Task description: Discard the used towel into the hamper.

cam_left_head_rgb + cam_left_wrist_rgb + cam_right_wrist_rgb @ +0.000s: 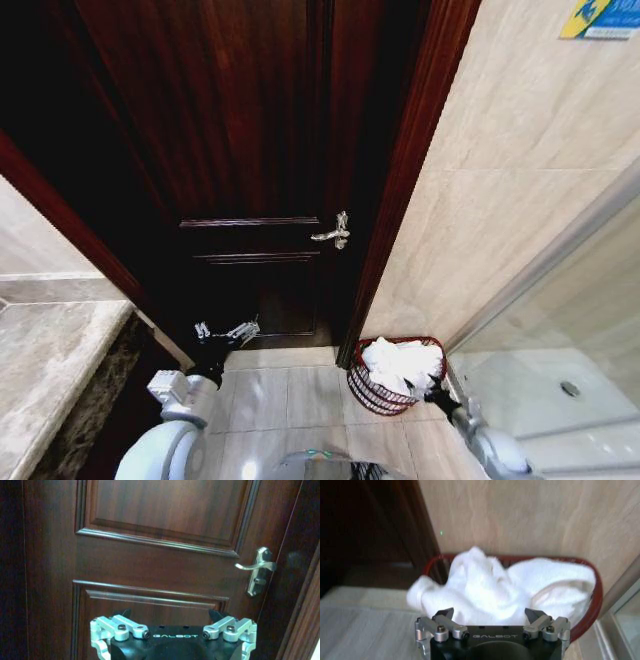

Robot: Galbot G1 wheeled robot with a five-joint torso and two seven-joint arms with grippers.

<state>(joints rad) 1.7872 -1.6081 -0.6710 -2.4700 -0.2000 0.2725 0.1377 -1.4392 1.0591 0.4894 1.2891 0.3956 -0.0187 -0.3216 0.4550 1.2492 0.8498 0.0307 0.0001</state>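
Just above the hamper's near rim, the right gripper [490, 615] is being held with its jaws released and nothing between them. Beyond its fingertips [446, 613] the white towel [495, 585] is lying bunched in the red-brown wicker hamper [362, 385], one corner hanging over the rim; the discarding is judged as done. The hamper is being kept on the tiled floor [290, 395] in the corner between the dark wooden door [160, 555] and the beige tiled wall [500, 200]. By the door's foot, the left gripper [228, 331] is being parked, its jaws also spread and empty, pointing at the panel below the silver handle [257, 568].
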